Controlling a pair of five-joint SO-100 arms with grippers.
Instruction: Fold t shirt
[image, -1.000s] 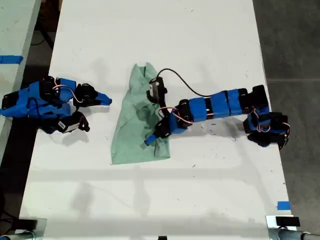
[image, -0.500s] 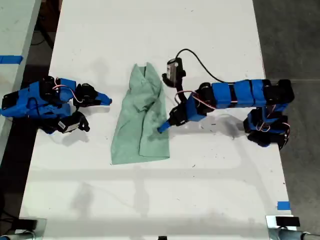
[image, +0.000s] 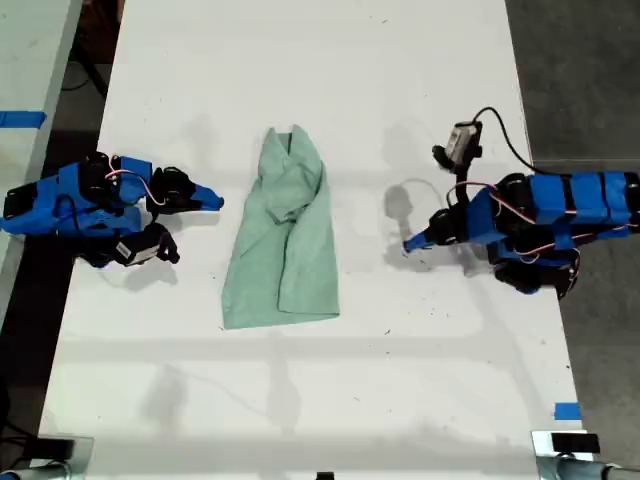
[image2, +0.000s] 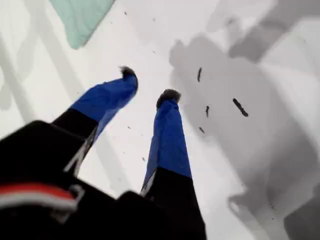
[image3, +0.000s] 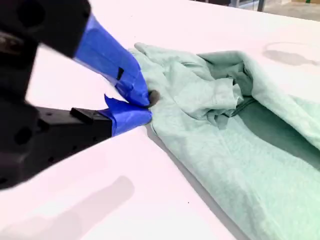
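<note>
T shirt (image: 285, 240) is laid flat mid-tabletop (image: 300, 80), between the two arms, narrow collar end toward the exterior view's top and wide hem toward its bottom. The side toward the exterior view's right appears lapped over the middle, so a lengthwise fold is judged to be in and a collar-to-hem fold is likely left to do. My first gripper (image2: 149, 83) is parked on the exterior view's right, well apart from the cloth, over bare tabletop. Its jaws are parted by a moderate gap with nothing between them, and only a corner of the t shirt (image2: 80, 17) is seen far ahead of them. Keeping that arm off the fabric is probably meant to avoid dragging the lapped edge back open. My second gripper (image3: 148, 102) is held low on the exterior view's left, jaws pressed together on nothing, tips aimed at the collar-end side of the t shirt (image3: 225, 125). In the wrist view the tips look close to the cloth, but the exterior view shows a clear strip of tabletop between. The fabric is wrinkled and bunched near the collar, so some smoothing is likely needed before a clean pinch.
</note>
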